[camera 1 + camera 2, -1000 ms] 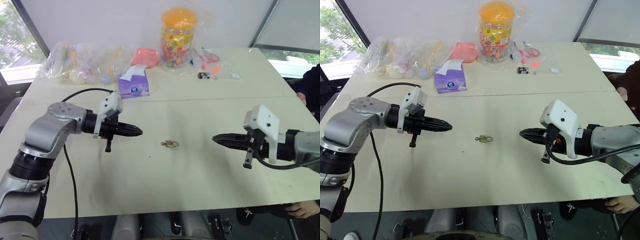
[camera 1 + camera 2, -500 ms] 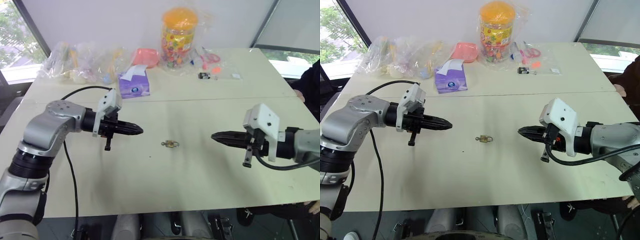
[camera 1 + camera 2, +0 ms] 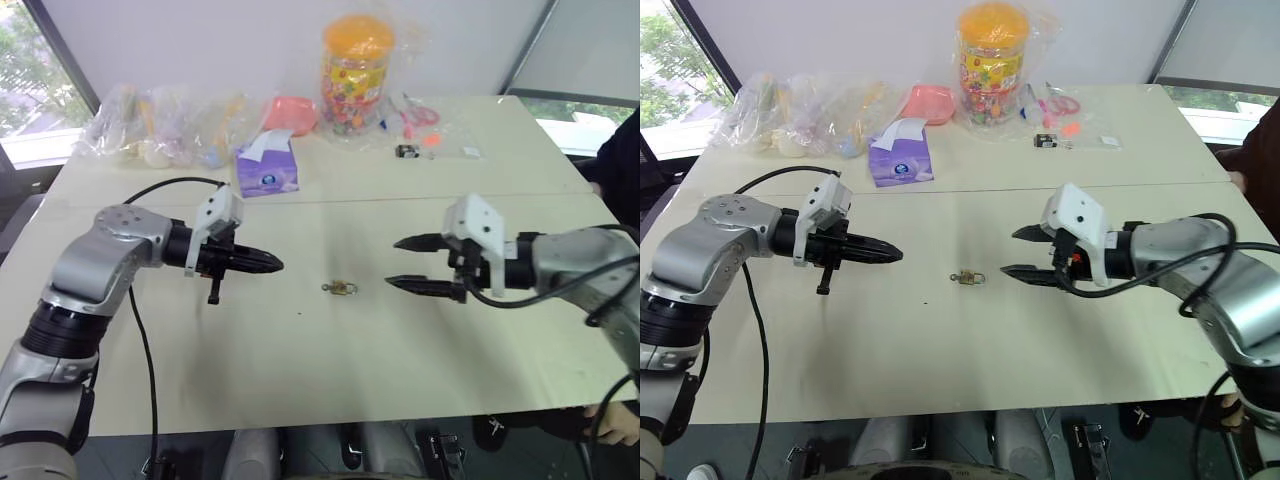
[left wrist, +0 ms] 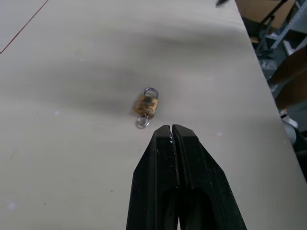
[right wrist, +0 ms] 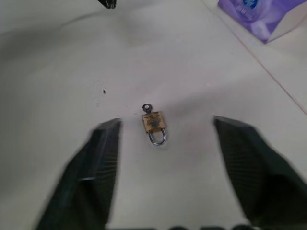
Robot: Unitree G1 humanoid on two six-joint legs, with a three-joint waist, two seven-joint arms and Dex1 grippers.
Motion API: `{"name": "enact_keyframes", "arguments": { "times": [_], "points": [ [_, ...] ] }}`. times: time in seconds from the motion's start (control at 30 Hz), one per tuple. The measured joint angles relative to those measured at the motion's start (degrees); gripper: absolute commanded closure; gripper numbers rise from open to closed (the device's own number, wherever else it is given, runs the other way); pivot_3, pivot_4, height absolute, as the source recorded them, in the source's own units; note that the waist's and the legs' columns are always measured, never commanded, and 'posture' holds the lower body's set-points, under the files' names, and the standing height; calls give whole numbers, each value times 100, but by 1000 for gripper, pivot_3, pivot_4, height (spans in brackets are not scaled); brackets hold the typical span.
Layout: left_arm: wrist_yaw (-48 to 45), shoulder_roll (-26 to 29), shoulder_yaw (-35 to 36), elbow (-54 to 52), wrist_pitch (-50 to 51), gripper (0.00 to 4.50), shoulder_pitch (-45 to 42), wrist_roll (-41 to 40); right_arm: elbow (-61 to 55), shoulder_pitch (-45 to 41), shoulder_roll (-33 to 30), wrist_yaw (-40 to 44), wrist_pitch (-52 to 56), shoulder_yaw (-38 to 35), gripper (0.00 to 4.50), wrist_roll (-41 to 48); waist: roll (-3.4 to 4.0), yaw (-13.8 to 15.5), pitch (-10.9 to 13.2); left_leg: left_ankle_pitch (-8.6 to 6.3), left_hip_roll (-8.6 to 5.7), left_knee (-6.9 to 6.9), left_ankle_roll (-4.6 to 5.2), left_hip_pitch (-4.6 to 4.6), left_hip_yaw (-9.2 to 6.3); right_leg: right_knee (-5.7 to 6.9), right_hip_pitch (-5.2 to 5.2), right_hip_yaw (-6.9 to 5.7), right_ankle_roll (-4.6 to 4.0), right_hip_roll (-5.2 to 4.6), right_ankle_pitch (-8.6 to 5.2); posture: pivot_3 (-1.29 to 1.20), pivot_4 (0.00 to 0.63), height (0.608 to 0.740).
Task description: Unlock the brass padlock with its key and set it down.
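A: Which step are we showing?
B: We are reaching: right pincer (image 3: 1020,252) standing released beside the brass padlock (image 3: 342,288), which is lying mid-counter (image 3: 330,380); left pincer (image 3: 272,264) is hovering clenched.
A: And next?
B: Probably closing precisely on its tiny body, its key (image 5: 147,108) seemingly inserted.

No lettering can be read: the print on the purple cardboard tissue box (image 3: 267,170) and the label of the orange-lidded clear plastic jar (image 3: 356,75) are too small.
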Motion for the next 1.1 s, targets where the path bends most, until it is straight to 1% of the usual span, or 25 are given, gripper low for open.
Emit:
{"name": "enact_keyframes", "arguments": {
  "times": [0.13, 0.17, 0.3, 0.4, 0.53, 0.63, 0.8, 1.0, 1.1],
  "points": [
    [-9, -2, 0, 26, -109, 4500, 17, 99, 445, -477, 371, 126, -8, 609, 51, -341, 0, -3, 0, 0, 0, 2, 0, -1, 2, 1, -1, 0, 2, -1, 1, 0, 150, 740],
    [-2, -10, 1, 27, -123, 4500, 25, 108, 603, -678, 525, 123, 46, 816, 51, -463, 0, -12, 0, 0, 0, 3, 0, -1, 2, 3, -1, 0, 2, -1, 1, 0, 150, 740],
    [27, -29, 20, 4, -171, 4500, 112, 136, 1060, -1074, 807, 211, 306, 1522, 51, -882, 0, -10, 0, 1, 2, 3, 0, 0, 1, 9, -3, 0, 2, 1, 2, 0, 150, 740],
    [71, -30, 30, -3, -215, 4500, 183, 152, 1288, -1244, 1092, 249, 425, 1809, 51, -1051, 0, -9, 0, 0, 2, 3, 0, 0, 2, 10, -3, -1, 3, 1, 3, 0, 150, 740],
    [125, -26, 37, -11, -219, 4500, 277, 169, 1653, -1343, 1440, 294, 323, 2190, 51, -1434, 0, -3, 0, 1, 2, 4, 0, 0, 2, 10, -2, -1, 3, -1, 3, 0, 150, 740],
    [133, -17, 44, -35, -220, 4500, 293, 174, 1957, -1355, 1660, 338, 213, 2384, 51, -1681, 0, -4, 0, 1, 1, 4, 0, -1, 3, 11, -3, -1, 4, -1, 3, 0, 150, 740],
    [151, 13, 68, -90, -220, 4500, 307, 177, 2506, -1448, 1872, 349, -101, 2480, 51, -2133, 0, -10, 0, 1, 1, 4, -1, 0, 3, 12, -3, -2, 4, 0, 3, 0, 150, 740],
    [174, 32, 72, -120, -231, 4500, 331, 213, 2704, -1484, 2036, 403, -427, 2545, 51, -2550, 2, -24, -1, 2, 2, 4, -2, 7, 3, 18, 0, -1, 4, 2, 4, 0, 150, 740],
    [181, 33, 72, -131, -232, 4500, 333, 214, 2690, -1463, 2057, 432, -437, 2540, 847, -2658, 2, -20, -1, 2, 2, 4, -3, 7, 2, 20, 0, -1, 4, 2, 4, 0, 150, 740]
  ]
}}
